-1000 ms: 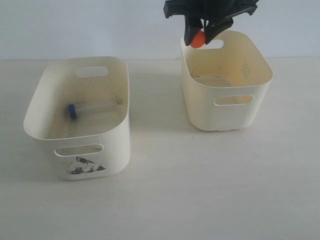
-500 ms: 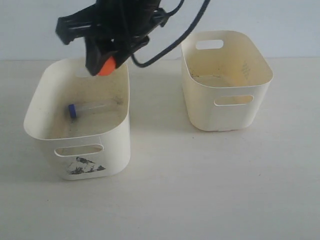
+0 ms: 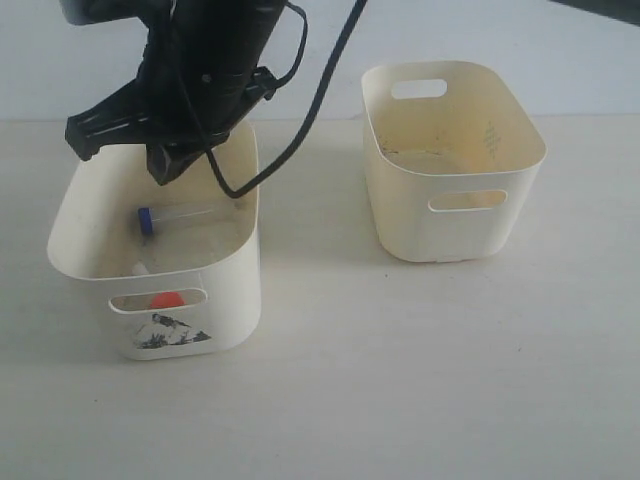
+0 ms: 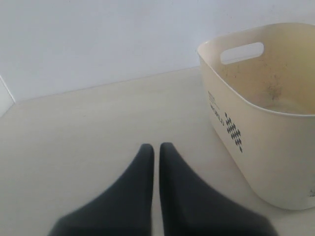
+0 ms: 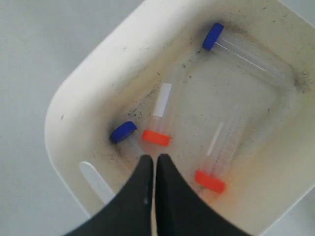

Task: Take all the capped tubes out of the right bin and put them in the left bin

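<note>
The capped tubes (image 5: 156,137) lie in the left bin (image 5: 83,93); the shut, empty right fingers (image 5: 140,187), low over its rim, could catch it.

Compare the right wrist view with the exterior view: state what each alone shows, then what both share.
Only the right wrist view: the right hand shut and empty, a second blue-capped tube and a second orange-capped one. Only the exterior view: the right bin, no tube visible inside, and the torn sticker. Both: the left bin and the first blue-capped tube and an orange-capped one lying in it.
</note>
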You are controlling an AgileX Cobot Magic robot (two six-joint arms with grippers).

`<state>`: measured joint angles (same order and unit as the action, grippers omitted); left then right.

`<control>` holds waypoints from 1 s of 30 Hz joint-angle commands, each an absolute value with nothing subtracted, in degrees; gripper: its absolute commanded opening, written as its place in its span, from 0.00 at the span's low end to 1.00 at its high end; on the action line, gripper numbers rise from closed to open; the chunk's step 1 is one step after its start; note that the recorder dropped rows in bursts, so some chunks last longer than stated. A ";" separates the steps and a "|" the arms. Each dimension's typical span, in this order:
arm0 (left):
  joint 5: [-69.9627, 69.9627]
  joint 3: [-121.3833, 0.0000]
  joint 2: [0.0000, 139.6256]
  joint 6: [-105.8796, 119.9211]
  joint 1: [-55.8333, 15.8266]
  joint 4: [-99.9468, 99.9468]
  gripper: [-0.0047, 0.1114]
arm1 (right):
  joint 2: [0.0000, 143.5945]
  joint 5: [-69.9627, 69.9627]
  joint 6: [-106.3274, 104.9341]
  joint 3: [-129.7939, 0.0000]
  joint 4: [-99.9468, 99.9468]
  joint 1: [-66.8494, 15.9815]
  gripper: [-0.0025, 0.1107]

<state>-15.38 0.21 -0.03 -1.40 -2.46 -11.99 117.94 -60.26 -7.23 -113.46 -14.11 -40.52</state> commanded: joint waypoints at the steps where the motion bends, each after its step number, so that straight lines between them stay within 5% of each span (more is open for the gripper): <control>1: -14.95 0.00 0.00 -2.16 -2.54 -11.79 0.08 | 117.52 -61.30 -7.21 -113.27 -9.29 -40.52 0.02; 16: -14.95 0.00 0.00 -2.16 -2.54 -11.79 0.08 | 104.56 -69.96 2.22 -112.54 12.42 -40.52 0.02; 30: -14.95 0.00 0.00 -2.16 -2.54 -11.79 0.08 | 78.39 -67.53 16.51 -77.41 21.69 -40.52 0.02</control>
